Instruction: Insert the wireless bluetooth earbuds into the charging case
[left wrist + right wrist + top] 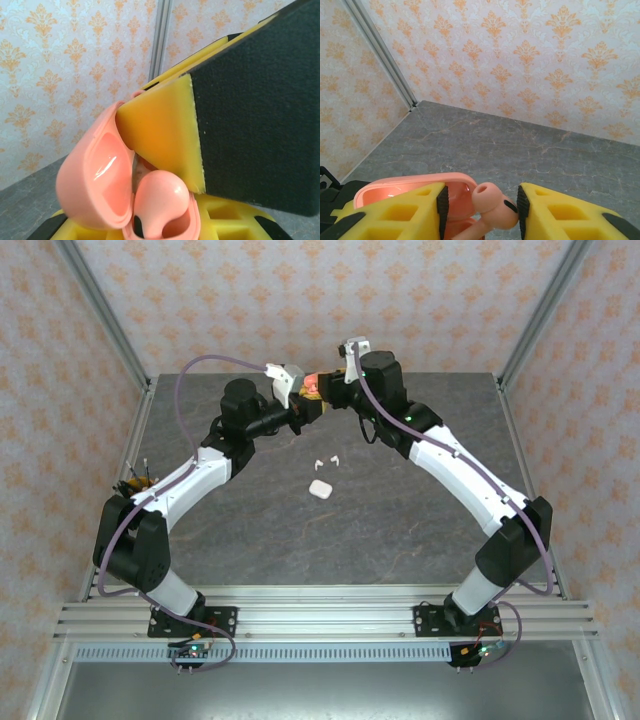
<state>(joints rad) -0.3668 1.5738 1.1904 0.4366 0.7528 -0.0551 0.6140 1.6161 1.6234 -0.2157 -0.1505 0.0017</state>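
Above the back of the table, my left gripper is shut on an open coral charging case with its lid swung up to the left. A coral earbud sits head-up in the case's well. In the right wrist view this earbud stands between the jaws of my right gripper. It touches the right pad, and a gap separates it from the left pad. The right gripper's yellow finger hangs over the case. On the table lie two white earbuds and a closed white case.
The grey marble table is bordered by metal frame posts and patterned walls. A small dark item with yellow parts sits at the table's left edge beside the left arm.
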